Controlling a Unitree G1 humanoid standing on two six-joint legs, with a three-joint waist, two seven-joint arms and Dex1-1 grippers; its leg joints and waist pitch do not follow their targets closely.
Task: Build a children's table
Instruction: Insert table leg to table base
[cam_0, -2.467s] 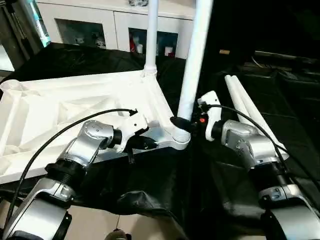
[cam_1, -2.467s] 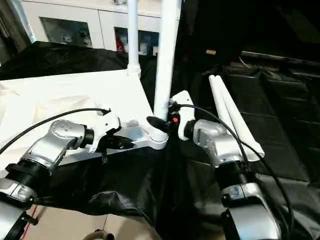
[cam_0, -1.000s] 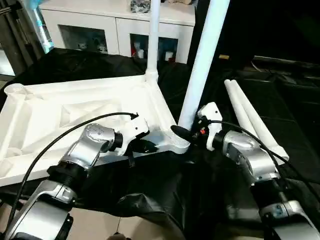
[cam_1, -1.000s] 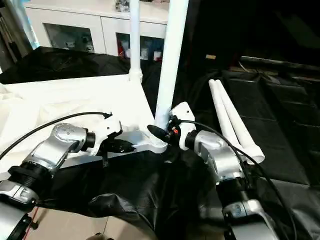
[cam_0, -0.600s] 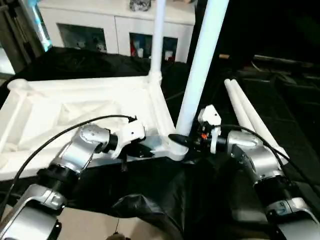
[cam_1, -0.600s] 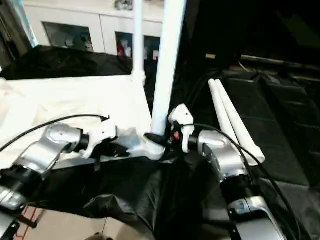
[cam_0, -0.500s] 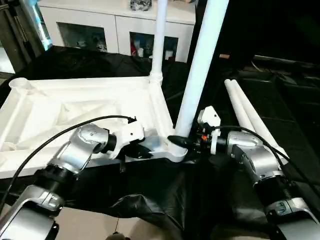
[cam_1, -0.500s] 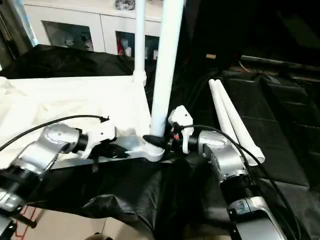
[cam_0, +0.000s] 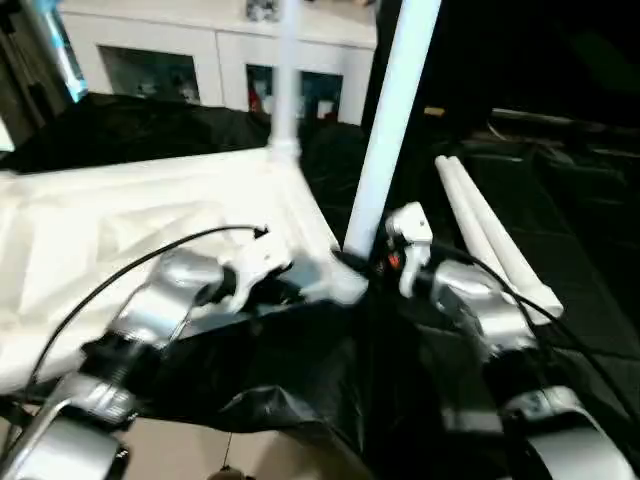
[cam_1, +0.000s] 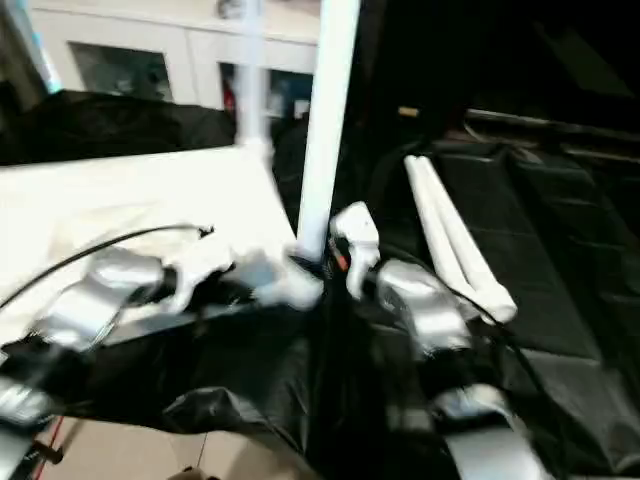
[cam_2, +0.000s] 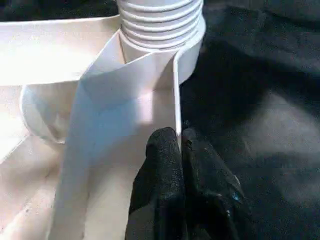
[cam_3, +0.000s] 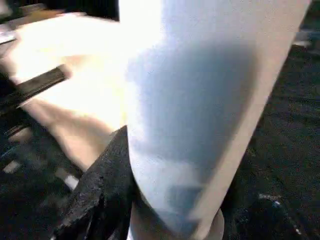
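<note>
Two legs (cam_0: 392, 120) stood in the upturned table top (cam_0: 130, 225) before me; two more (cam_0: 485, 230) lay right. My left gripper (cam_2: 179, 145) pinched its rim, my right gripper (cam_3: 117, 175) clasped the near leg.

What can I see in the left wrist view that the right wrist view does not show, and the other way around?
Left wrist view alone: the left claw pinching a thin rib of the table top, just below the threaded corner socket. Right wrist view alone: the upright leg seen close up, with a black finger of the right claw against its side. Both share the white table top and the black cloth under it.
</note>
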